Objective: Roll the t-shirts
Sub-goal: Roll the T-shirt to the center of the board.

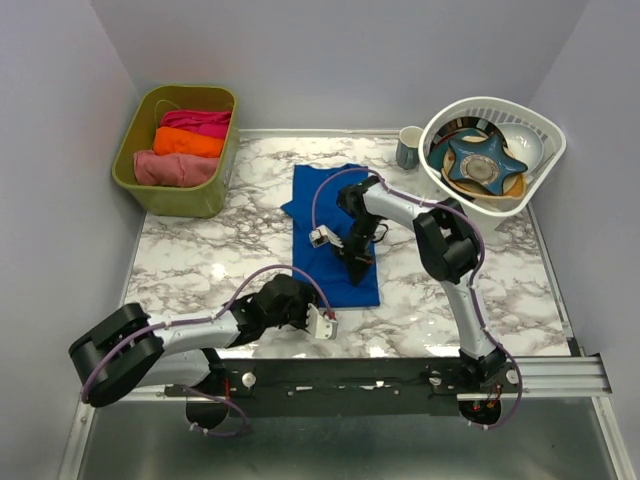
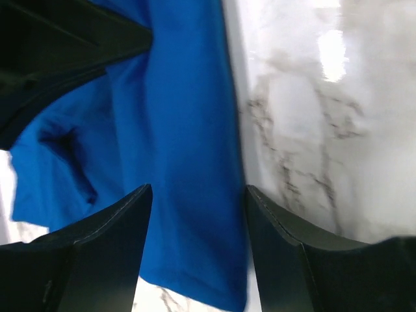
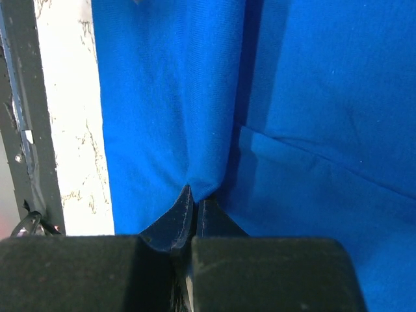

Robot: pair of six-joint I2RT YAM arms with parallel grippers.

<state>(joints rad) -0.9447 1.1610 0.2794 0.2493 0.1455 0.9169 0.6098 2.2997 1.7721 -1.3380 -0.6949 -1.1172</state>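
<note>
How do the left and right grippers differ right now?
The left gripper is open and empty; the right gripper is shut, pinching a fold of the blue t-shirt. The left gripper sits at the shirt's near edge; the right gripper is further in on the cloth. Both face the shirt.

A robot test booth staged like a home: plain walls (image 1: 330,60) box in a marble surface (image 1: 200,255), a metal rail (image 1: 565,373), laundry bin (image 1: 185,200) and dish basket (image 1: 490,103).
</note>
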